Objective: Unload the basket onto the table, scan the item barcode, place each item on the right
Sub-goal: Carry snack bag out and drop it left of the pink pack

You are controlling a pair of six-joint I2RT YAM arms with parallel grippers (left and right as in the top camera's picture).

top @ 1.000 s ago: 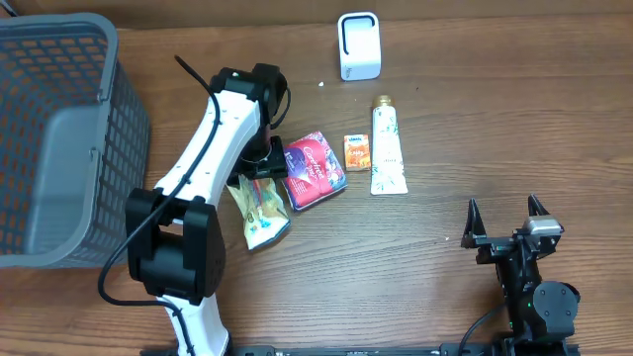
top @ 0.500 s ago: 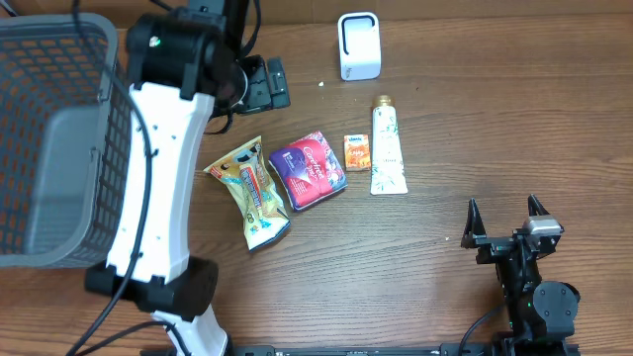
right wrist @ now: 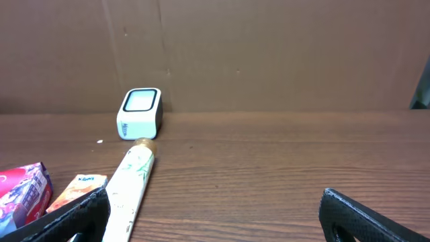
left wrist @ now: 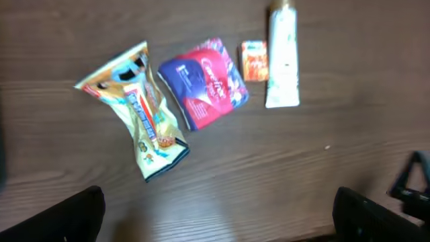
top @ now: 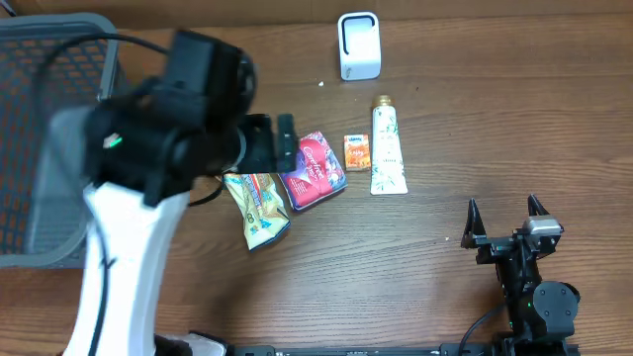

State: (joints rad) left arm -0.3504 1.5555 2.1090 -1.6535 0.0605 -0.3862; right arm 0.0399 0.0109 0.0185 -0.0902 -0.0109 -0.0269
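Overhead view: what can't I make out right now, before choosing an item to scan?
- Barcodes: none readable on the snack bag, red-purple pouch, orange box or tube. The print is too small overhead and blurred in the left wrist view.
- Basket: overhead, the blurred left arm covers its right side and the left edge cuts it.
- Red-purple pouch: in the right wrist view, cut off by the left edge.

Left gripper (top: 288, 146): we record it spread wider and risen off the snack bag (top: 259, 204), now over the red pouch's (top: 316, 170) left edge.

left tool (top: 286, 144) blurred, purple packet (top: 322, 169) partly hidden
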